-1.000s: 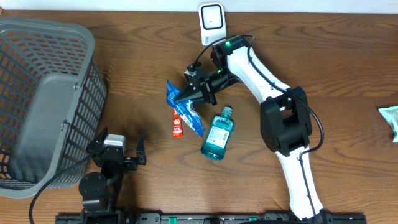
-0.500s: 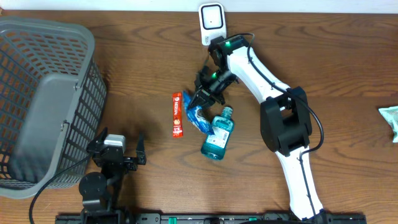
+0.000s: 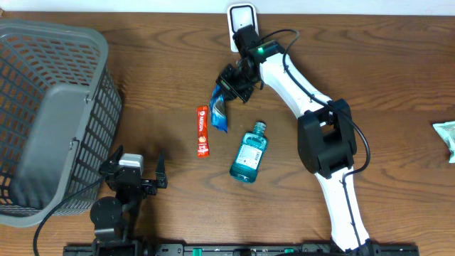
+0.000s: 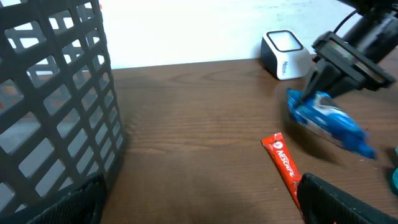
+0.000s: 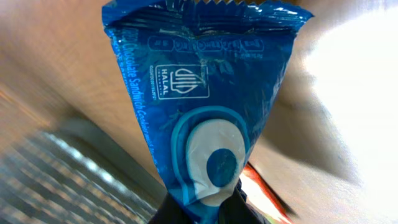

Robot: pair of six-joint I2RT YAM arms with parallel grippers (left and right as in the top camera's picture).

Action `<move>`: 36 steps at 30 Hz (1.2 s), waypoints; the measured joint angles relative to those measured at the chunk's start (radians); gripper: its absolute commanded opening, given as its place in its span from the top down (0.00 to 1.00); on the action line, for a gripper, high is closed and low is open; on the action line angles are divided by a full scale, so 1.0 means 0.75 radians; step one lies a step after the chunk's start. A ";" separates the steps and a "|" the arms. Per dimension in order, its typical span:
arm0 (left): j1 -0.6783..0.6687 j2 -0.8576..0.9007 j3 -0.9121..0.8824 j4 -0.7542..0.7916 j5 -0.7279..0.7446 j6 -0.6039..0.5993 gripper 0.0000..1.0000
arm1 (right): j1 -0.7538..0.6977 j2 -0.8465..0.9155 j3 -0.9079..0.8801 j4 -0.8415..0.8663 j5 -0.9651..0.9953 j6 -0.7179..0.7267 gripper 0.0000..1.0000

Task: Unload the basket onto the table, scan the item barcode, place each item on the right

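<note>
The right tool (image 3: pixel 227 87) is clamped shut on a blue snack packet (image 3: pixel 219 114), at seven o'clock of the scanner (image 3: pixel 240 14). The left tool (image 3: pixel 135 165) gapes wide, empty.

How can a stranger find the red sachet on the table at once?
Start at the grey basket. To its right, left of the teal bottle, lies the sachet. It is the only thin red strip; the packet nearby is blue.

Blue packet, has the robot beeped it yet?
Not yet, it seems. Done: the right gripper has the blue packet pinched, off the table. In hand: holding it near the white scanner. Left: showing its barcode to the scanner. The red sachet and bottle lie nearby.
</note>
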 measured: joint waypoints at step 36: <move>0.000 0.000 0.000 -0.001 0.000 0.000 0.02 | -0.161 -0.079 0.065 0.797 1.283 0.678 0.98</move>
